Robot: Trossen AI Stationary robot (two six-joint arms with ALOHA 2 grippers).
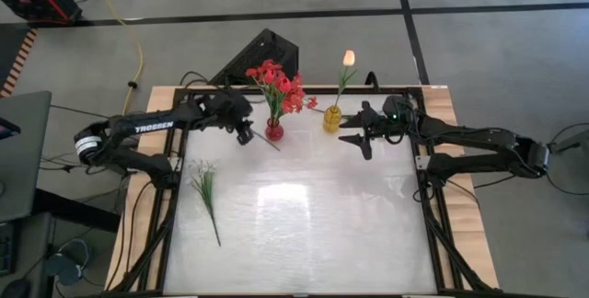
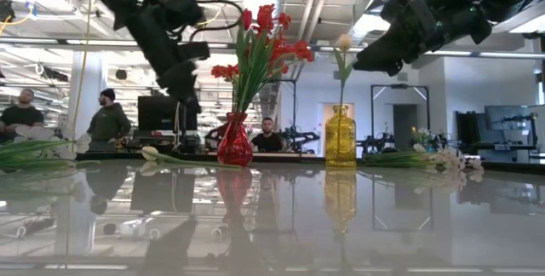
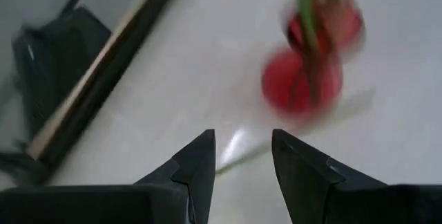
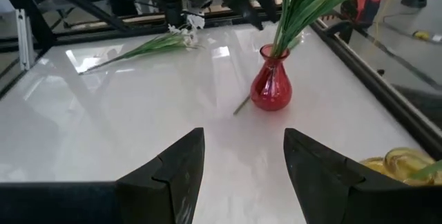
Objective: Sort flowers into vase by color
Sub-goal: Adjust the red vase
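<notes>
Lying flat on the counter (image 1: 304, 243), the white sprig (image 1: 206, 189) and a pale tulip (image 2: 152, 152) beside the red vase (image 1: 274, 131) appeared light and springy; mid-stem suited gripping. Left claw (image 1: 245, 135) and right claw (image 1: 354, 135) stood apart, empty.

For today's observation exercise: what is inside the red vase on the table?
The red vase holds a bunch of red flowers on green stems, standing upright. How far the stems reach inside cannot be seen through the coloured glass, nor whether it holds water.
</notes>
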